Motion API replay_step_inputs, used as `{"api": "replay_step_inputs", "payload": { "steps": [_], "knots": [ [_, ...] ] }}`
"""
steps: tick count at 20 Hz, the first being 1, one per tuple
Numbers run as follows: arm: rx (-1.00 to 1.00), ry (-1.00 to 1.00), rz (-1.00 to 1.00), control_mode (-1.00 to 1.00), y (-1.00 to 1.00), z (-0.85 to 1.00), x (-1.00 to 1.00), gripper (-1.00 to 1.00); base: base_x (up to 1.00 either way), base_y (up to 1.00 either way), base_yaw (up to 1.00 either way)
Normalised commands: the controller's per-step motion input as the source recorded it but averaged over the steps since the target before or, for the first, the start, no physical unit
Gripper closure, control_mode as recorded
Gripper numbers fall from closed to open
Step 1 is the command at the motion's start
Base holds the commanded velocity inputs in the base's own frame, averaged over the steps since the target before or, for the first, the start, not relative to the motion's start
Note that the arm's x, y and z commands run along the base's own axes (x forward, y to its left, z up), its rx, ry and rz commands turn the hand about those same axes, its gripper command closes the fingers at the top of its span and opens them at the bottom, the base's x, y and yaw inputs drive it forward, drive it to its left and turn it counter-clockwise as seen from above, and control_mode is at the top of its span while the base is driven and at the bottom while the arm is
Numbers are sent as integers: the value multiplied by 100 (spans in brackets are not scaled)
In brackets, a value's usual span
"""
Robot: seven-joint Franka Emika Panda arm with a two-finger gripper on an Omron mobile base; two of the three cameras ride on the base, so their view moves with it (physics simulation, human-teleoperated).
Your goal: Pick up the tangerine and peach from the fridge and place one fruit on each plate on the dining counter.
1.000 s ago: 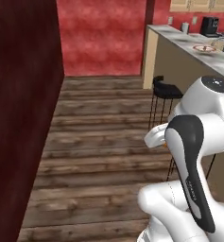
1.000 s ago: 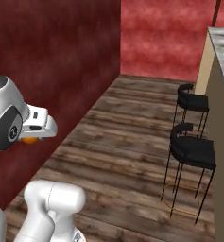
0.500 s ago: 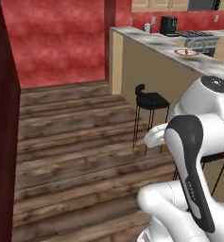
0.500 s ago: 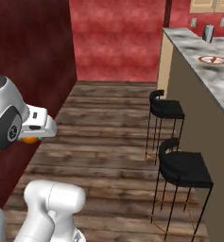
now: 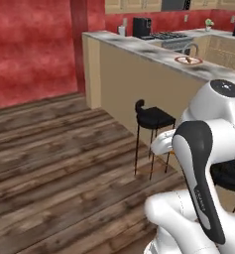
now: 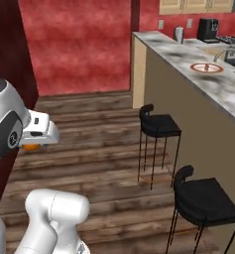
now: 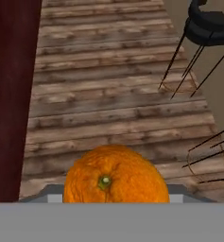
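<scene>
Hand view shows the tangerine (image 7: 116, 175) sitting tight in the gripper (image 7: 116, 191), with wood floor below, so the robot should keep squeezing it while it rolls to the dining counter (image 6: 208, 74). Right base view shows the fruit as a small orange bit under the hand, plus the red-rimmed plate (image 6: 206, 67) up on that counter. Left base view shows that plate too, past a black stool (image 5: 153, 118).
</scene>
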Motion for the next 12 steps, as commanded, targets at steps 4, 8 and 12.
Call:
{"api": "replay_step_inputs", "payload": {
  "steps": [4, 8, 12],
  "knots": [
    [0, 0, 0, 100, 0, 0, 0, 100, 100, 72, -42],
    [0, 0, 0, 100, 0, 0, 0, 100, 100, 72, -44],
    [0, 0, 0, 100, 0, 0, 0, 100, 100, 68, -50]
  ]
}}
